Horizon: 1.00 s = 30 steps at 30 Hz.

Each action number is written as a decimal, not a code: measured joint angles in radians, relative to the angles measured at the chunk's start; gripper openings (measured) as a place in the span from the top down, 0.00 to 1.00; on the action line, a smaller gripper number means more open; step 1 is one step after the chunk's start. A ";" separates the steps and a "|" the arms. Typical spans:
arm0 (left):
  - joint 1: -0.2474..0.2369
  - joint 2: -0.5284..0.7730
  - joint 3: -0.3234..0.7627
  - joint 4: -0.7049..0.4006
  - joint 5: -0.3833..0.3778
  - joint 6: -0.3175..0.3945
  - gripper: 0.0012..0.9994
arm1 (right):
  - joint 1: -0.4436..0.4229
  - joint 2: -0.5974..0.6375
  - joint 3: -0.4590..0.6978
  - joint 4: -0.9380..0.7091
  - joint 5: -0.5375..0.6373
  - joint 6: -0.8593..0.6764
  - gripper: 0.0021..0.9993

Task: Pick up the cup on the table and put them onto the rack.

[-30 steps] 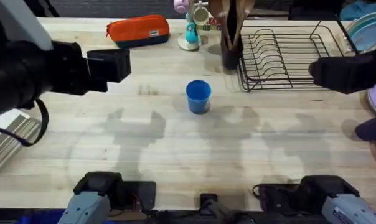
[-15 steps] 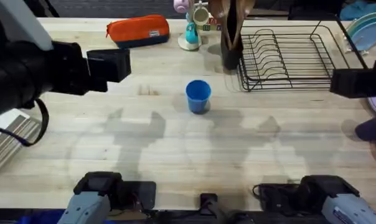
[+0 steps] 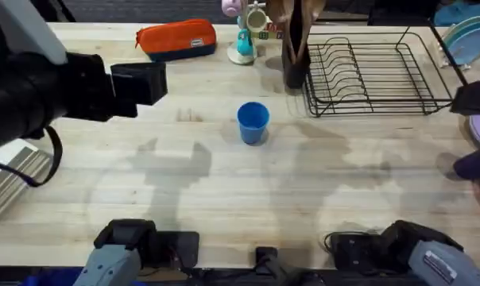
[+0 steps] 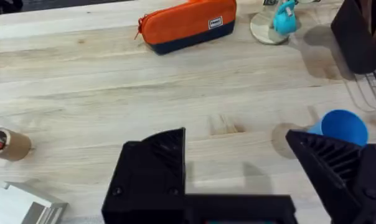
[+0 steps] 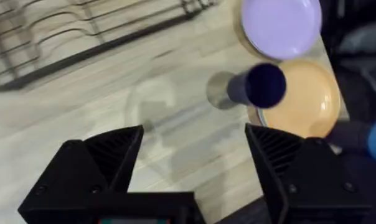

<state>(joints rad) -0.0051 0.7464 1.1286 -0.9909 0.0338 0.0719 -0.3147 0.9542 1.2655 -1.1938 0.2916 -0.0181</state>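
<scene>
Across the whole scene lies the big light wooden table (image 3: pixel 224 191) with pale plank lines. At its far right side sits the black wire dish rack (image 3: pixel 371 73), a rectangle with rows of upright wires, and nothing rests in it. The left arm's big black gripper (image 4: pixel 238 168) hangs high over the left part of the table, and its two black fingers stand wide apart with nothing between them. The right arm's black gripper (image 5: pixel 194 155) hangs over the right end of the table, and its two ribbed fingers are spread wide too, holding nothing. Below it, by the table's right edge, lie a round purple plate (image 5: pixel 280 25) and a round orange plate (image 5: pixel 312 102), with a dark blue cup (image 5: pixel 256 86) standing upright between them, touching the orange one. At the far side of the table lies an orange zip pouch (image 3: pixel 176 38) with a dark bottom. A dark holder (image 3: pixel 296 56) full of wooden tools stands just beside the rack's left end. The small bright blue plastic cup (image 3: pixel 253 122) stands upright near the middle of the table, a little left of the rack and well apart from both grippers.
</scene>
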 joint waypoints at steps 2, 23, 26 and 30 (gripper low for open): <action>0.000 0.000 0.000 0.000 0.000 0.000 0.01 | -0.055 0.019 0.000 0.002 0.001 0.024 0.00; 0.000 0.000 0.000 0.000 0.000 0.000 0.01 | -0.234 0.172 0.000 0.025 0.007 0.101 0.00; 0.000 0.000 0.000 0.000 0.000 0.000 0.01 | -0.234 0.179 0.000 0.034 0.007 0.101 0.00; 0.000 0.000 0.000 -0.001 0.000 0.000 0.01 | -0.236 0.179 0.000 0.088 0.008 0.100 0.00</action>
<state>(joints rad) -0.0051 0.7464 1.1286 -0.9916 0.0337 0.0719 -0.5509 1.1328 1.2655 -1.1059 0.2993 0.0822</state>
